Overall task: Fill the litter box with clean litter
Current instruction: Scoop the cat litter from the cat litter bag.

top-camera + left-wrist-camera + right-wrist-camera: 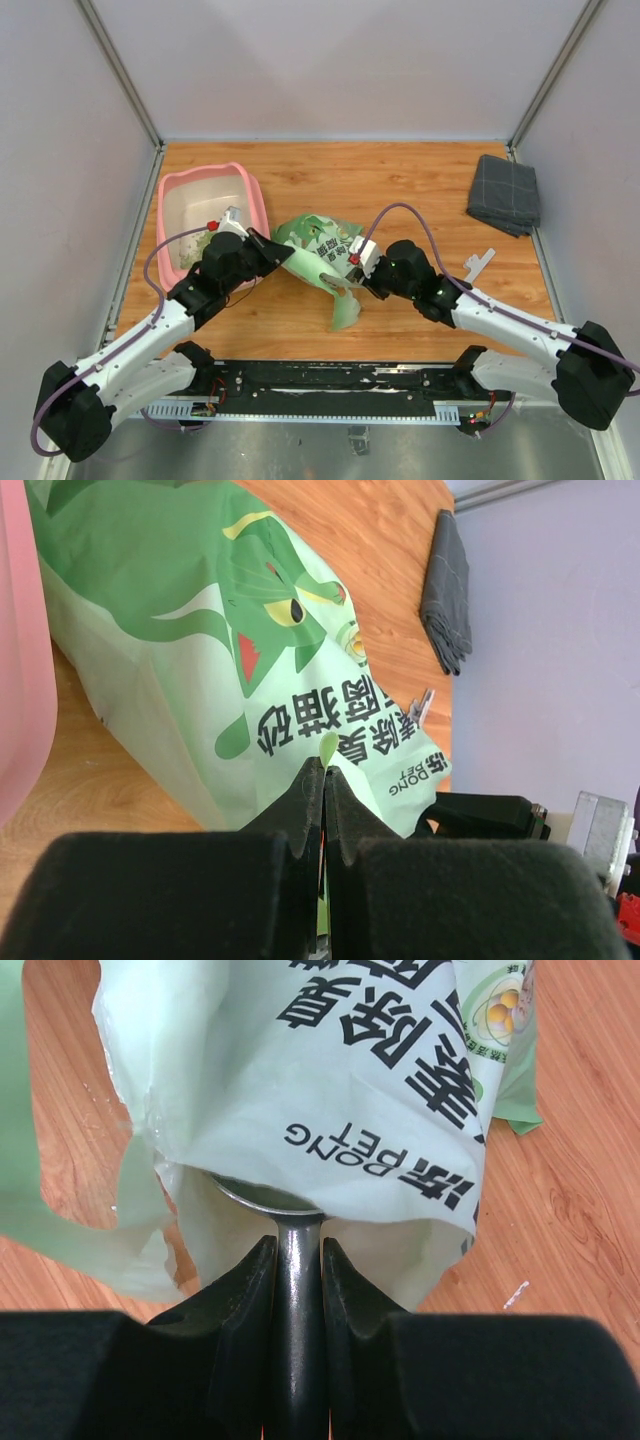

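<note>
The left gripper (323, 772) is pinched tight on a thin edge of the green bag (190, 630), which lies just ahead of its fingers. The right gripper (297, 1250) is clamped on the handle of the metal scoop (297, 1305), whose bowl pokes into the bag's mouth straight in front. The litter box (200, 173) sits close by on the left gripper's left.

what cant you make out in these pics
- Scoop bowl, right wrist view: the right gripper holds the scoop by its handle, but the bag covers the bowl, so its load is unknown.
- Litter box floor, top view: the left arm covers the near end, so how full it is cannot be told.
- Pale object beside the right arm, top view: too small to identify.
</note>
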Motion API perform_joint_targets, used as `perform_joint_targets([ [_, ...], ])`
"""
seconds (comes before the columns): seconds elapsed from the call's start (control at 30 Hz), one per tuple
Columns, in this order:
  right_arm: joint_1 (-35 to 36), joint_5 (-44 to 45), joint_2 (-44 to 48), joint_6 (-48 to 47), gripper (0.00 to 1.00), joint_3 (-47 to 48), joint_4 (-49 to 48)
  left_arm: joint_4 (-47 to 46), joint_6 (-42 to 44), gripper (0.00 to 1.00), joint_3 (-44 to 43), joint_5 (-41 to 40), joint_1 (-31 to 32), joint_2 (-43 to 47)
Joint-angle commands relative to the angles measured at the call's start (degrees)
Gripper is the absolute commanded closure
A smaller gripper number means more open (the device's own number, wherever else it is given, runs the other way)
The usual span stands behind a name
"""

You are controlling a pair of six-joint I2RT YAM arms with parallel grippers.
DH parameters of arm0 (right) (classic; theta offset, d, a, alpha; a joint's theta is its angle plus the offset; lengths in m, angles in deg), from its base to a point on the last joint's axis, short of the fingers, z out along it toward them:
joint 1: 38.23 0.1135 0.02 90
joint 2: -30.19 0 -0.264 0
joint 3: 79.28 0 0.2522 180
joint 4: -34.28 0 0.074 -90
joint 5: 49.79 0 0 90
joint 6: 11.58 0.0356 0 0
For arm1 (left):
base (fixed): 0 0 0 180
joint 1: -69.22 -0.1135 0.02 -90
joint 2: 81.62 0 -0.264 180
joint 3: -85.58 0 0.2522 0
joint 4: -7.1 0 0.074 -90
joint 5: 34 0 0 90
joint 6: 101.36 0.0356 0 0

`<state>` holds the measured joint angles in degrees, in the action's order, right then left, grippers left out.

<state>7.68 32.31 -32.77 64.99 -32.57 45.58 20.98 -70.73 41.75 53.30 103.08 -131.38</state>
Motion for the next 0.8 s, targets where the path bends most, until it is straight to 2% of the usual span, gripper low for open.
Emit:
perform_joint_targets([
  [0.0, -0.99, -1.70, 4.83, 1.40, 0.99, 0.19, -2.95, -0.53, 0.31, 1.00, -2.03, 0.68, 0.06, 0.86],
  [0.2, -1.17, -0.73, 6.38, 2.82, 0.99, 3.68, 6.46, 0.26, 0.75, 1.00, -3.98, 0.35, 0.06, 0.84],
  [0.77, -1.20, 2.61, 22.55, 7.36, 0.99, -1.93, 11.81, 2.62, 1.89, 1.00, -6.84, -1.21, 0.06, 0.82],
])
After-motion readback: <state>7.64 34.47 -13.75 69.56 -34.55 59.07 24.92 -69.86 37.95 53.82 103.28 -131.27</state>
